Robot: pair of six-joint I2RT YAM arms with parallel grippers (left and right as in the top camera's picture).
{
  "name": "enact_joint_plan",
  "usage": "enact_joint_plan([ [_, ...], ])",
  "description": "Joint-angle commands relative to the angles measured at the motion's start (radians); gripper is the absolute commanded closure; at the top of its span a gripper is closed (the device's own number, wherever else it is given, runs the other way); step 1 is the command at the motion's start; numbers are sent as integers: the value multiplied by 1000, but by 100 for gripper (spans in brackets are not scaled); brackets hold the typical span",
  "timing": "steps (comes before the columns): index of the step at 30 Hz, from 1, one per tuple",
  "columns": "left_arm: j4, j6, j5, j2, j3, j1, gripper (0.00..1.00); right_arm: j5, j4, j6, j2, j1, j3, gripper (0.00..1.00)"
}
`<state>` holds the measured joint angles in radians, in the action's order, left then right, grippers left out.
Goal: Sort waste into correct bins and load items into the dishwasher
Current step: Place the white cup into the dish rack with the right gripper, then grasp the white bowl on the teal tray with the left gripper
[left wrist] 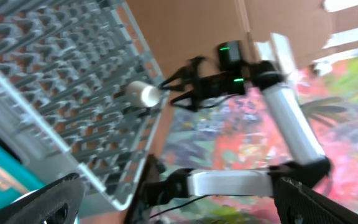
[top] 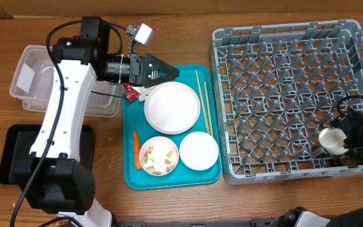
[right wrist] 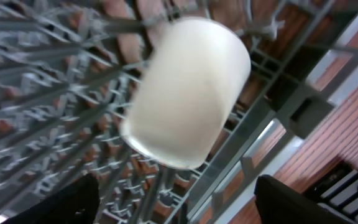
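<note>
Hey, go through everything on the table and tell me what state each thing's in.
cup, let go by the right gripper in the dish rack
left gripper, open, empty, above the teal tray
plate, empty, on the teal tray
scraps bowl, holding food scraps
other bowl, empty
chopsticks, flat along the tray's right edge
carrot piece, lying on the tray
clear tub, looks empty
</note>
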<state>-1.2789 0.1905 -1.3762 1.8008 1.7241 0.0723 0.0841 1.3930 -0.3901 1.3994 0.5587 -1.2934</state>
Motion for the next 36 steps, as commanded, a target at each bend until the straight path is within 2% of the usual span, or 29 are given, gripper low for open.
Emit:
enact_joint_plan([
  [1,4,3,145,-2,12,14,0,35,21,6,-83,-11,-93,15],
  [4,6,2,238,-2,12,38,0,111,18,60,-134,-16,-124,14],
  [6,16,-27,353,-2,12,66,0,229,-2,135,-174,-16,-129,13],
  [7,25,-51,435,-2,12,82,0,295,-13,181,-191,-16,-129,14],
  [8,41,-97,584,-2,12,111,0,385,-26,232,-215,-21,-129,13],
  [10,61,-169,799,-2,12,158,0,471,-40,269,-241,-34,-129,13],
  [14,76,-332,1244,-1,12,283,1,490,-56,268,-277,-79,-129,11],
  [17,71,-438,1450,10,11,357,4,489,-55,268,-278,-108,-128,10],
  [21,50,-449,1403,19,7,395,20,482,-47,267,-276,-121,-128,7],
  [27,5,-402,1347,19,-12,401,18,460,-37,267,-276,-121,-128,5],
  [30,5,-389,1323,19,-47,402,22,460,-34,267,-276,-121,-128,5],
  [33,26,-327,1205,19,-111,414,26,460,-16,268,-276,-121,-128,5],
  [36,58,-321,1211,19,-181,433,29,461,11,277,-276,-124,-128,5],
])
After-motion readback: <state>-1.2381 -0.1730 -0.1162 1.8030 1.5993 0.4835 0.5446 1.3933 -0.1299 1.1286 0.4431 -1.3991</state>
